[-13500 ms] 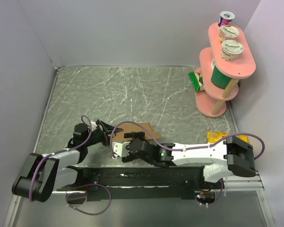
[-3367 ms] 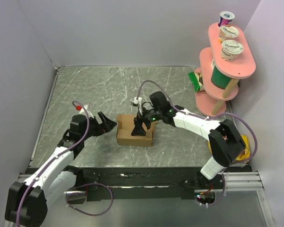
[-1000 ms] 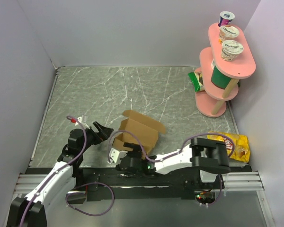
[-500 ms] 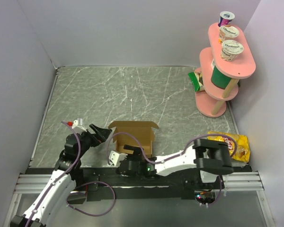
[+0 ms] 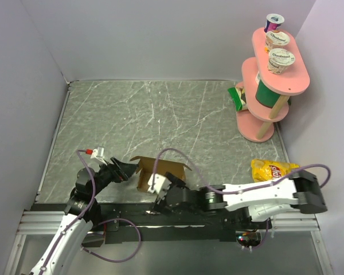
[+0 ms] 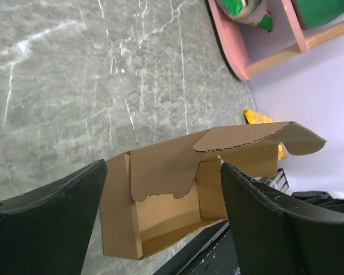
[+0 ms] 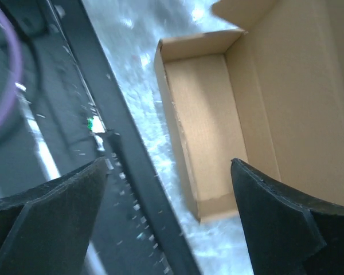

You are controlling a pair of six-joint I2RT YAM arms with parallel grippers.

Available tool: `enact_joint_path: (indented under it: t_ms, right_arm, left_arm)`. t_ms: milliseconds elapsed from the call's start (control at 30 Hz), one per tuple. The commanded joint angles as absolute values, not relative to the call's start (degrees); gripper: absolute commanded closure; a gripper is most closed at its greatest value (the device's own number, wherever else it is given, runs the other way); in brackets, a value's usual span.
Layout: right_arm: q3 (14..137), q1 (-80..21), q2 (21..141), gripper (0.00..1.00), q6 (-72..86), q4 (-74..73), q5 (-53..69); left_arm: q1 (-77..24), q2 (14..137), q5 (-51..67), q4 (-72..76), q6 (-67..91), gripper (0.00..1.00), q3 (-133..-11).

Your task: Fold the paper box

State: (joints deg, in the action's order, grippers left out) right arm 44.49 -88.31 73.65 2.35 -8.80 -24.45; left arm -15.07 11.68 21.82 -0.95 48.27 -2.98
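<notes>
The paper box (image 5: 175, 171) is plain brown cardboard and stands open near the table's front edge. In the left wrist view the paper box (image 6: 160, 220) shows its hollow inside, with a lid flap (image 6: 249, 137) curling at the opening. My left gripper (image 5: 132, 170) sits just left of the box, open, its fingers (image 6: 51, 223) wide on either side and touching nothing. My right gripper (image 5: 160, 189) hovers at the box's near side, open and empty. Its view looks down into the box's inside (image 7: 209, 120) and onto the black rail (image 7: 120, 172).
A pink three-tier stand (image 5: 275, 86) at the back right carries yogurt cups (image 5: 281, 60) and a green can (image 5: 268, 91); a green packet (image 5: 237, 97) lies at its foot. A yellow snack bag (image 5: 271, 169) lies right of the box. The black base rail (image 5: 189, 220) runs along the near edge.
The box has shifted toward the near edge and its lid still stands open. The right gripper has moved toward the near edge. The left gripper has drawn back from the box.
</notes>
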Motion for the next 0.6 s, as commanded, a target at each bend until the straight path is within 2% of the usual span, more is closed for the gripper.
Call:
enact_joint_path:
  t_ms: [0,167,333,433,467,567]
  right_arm:
    - [42.81,-87.63,65.58,0.14,14.49,-16.78,-22.86]
    - [37.63,-87.8,55.56,0.29,25.21,-20.82,-20.39]
    - [35.86,-87.37,45.37,0.36,32.06,-28.63,-23.28]
    - [33.23,-83.34,43.16,0.42,35.14,-33.03,-22.08]
    - [32.18,-77.93,43.07,0.44,35.24,-33.57,-20.41]
    - [31.12,-71.03,43.77,0.5,34.36,-32.0,-16.17]
  left_arm:
    - [-15.12,11.34,24.08,-1.67,46.76,0.16,-1.58]
    - [-15.21,10.99,24.96,-0.44,45.79,0.28,-1.67]
    - [-15.29,11.33,25.84,2.55,45.53,0.42,-1.5]
    - [-15.29,12.91,26.19,3.42,44.57,0.43,-1.76]
    - [-15.38,13.35,26.63,3.78,44.47,0.45,-1.76]
    - [-15.38,14.85,26.81,4.83,44.3,0.46,-2.02]
